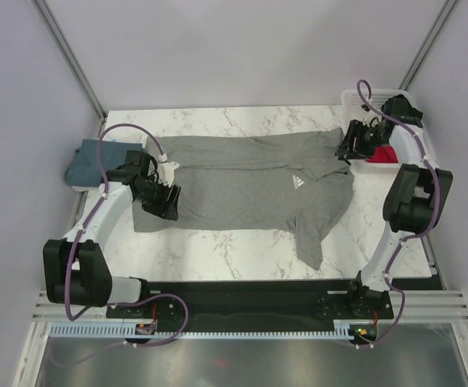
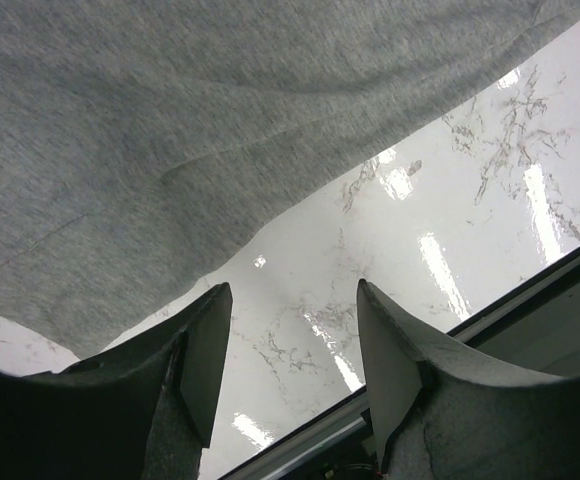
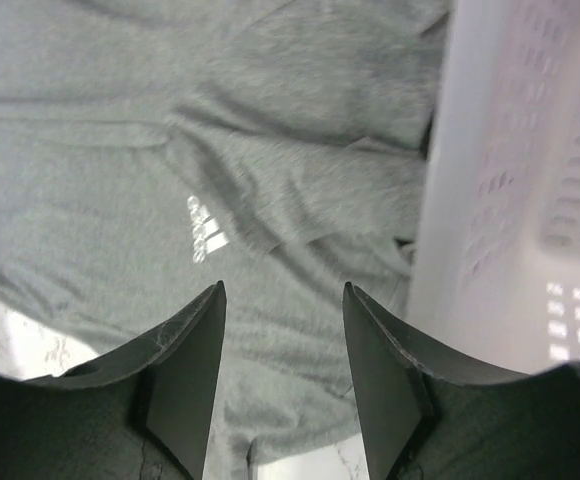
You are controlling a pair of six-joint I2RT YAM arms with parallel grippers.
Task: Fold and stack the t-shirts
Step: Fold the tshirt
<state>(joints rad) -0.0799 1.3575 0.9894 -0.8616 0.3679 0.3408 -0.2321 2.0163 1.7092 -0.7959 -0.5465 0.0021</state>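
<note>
Early in folding the flat heather-grey cloth t-shirt (image 1: 250, 181), with left gripper (image 2: 290, 300) and right gripper (image 3: 282, 295) both spread and empty; next, probably pinch hem and shoulder edges.

From the top camera I cannot see where the left gripper (image 1: 164, 203) meets the grey t-shirt (image 1: 242, 181); its body covers part of the shirt's left side. The right gripper (image 1: 352, 150) hides part of the shirt's far right end. The teal-blue t-shirt (image 1: 83, 164) at far left sits partly behind the left arm's cable (image 1: 105, 153). The basket (image 1: 349, 98) is mostly under the right arm (image 1: 411, 193), and I get only a sliver of magenta-pink cloth (image 1: 385, 155). The chest logo (image 1: 296, 182) is small, but its three stripes show. In my right wrist view the basket wall is blurred and cut by the right edge.
</note>
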